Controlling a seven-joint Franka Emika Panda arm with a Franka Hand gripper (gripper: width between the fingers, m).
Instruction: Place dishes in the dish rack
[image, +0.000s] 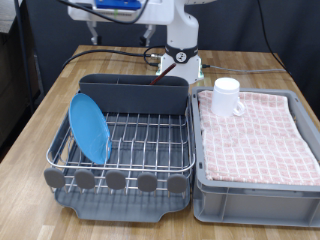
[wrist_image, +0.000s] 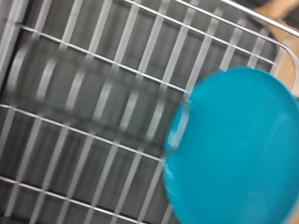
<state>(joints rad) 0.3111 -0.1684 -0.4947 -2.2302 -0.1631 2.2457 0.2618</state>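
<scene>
You've got the blue plate (image: 89, 127) standing at the dish rack's (image: 150, 150) nine o'clock; gripper in view, fingers open

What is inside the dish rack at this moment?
The blue plate stands on edge in the dish rack. A thin brown thing sticks out of the tall end compartment, whose wall hides the inside.

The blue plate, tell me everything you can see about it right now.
The blue plate is round, bright blue and smooth, plastic by its look. It stands on edge in the dish rack, tilted, near the rack's end at the exterior view's left, its lower rim down among the chrome wires. The wrist view shows it close and blurred over the wire grid. Nothing else touches it. The gripper shows, open and clear of it.
</scene>
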